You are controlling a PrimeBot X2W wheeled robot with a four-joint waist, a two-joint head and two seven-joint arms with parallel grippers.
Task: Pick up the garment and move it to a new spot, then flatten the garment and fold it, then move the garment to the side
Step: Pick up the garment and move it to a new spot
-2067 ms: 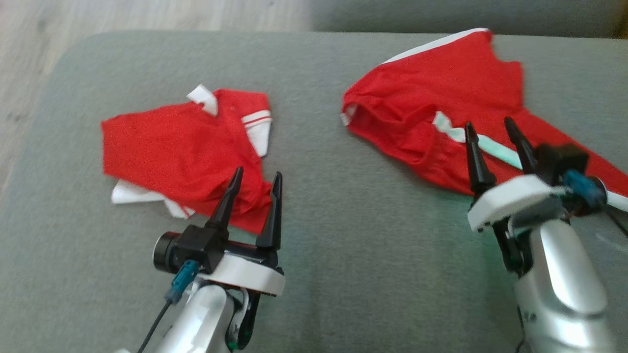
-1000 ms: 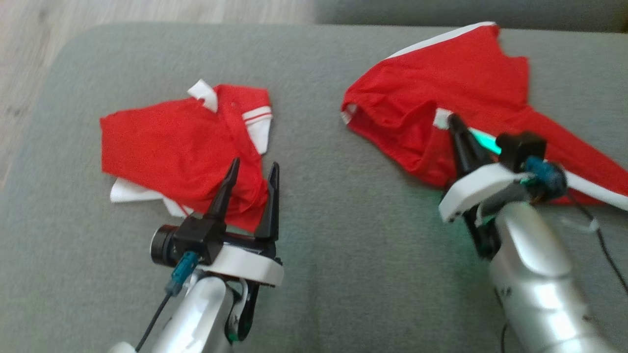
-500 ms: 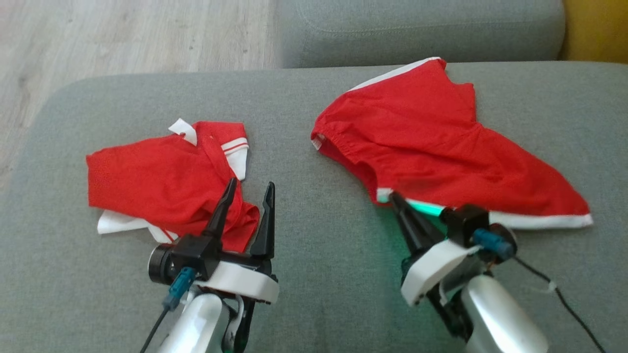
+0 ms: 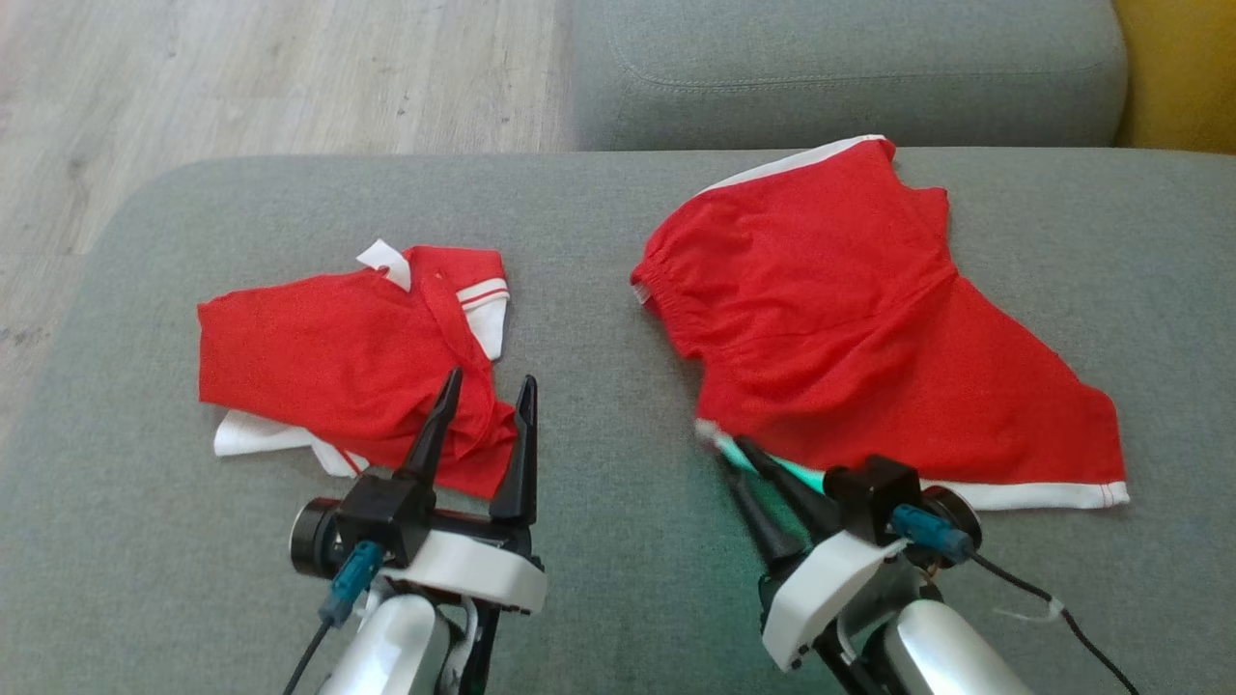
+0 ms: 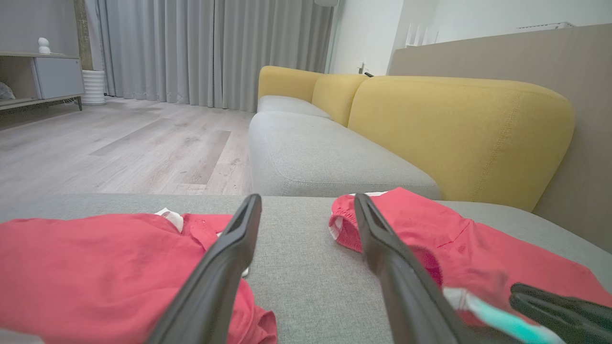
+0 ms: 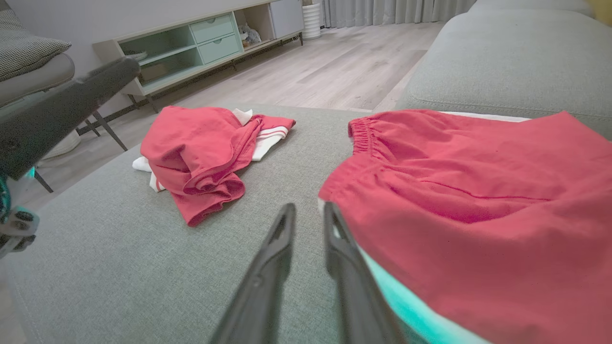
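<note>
Now at right pincer (image 4: pixel 734 454): nearly pressed together, slim gap only, tips right at near-left corner of white hem (image 4: pixel 1024 494). Cannot tell whether still pinching that corner or just letting go. Green glow on fabric beside tips.

Versus a moment back: no longer reaching in over middle of red shorts (image 4: pixel 850 319), where hem sat doubled back across them. Drawn toward robot since, dragging hem along. Now seeing hem stretched along near edge, waistband on left side, both legs spread fairly flat on grey cushion (image 4: pixel 599 579), some wrinkles left around middle. Ignoring shift of head view itself: camera tilt, not cloth.

Left pincer (image 4: pixel 491 376): spread wide, holding nothing, hovering over near edge of crumpled red shirt (image 4: pixel 319 357), same as before. Shirt well apart from shorts, on left half of cushion.

Reads as flatten step about done, fold not started. Next, probably: release, regrip an edge, fold over, likely needing both pincers. Worth watching: thin fabric snagging on tips during release and pulling corner back up. Beyond cushion: second grey sofa seat (image 4: pixel 850 77), wood floor (image 4: pixel 270 77).
</note>
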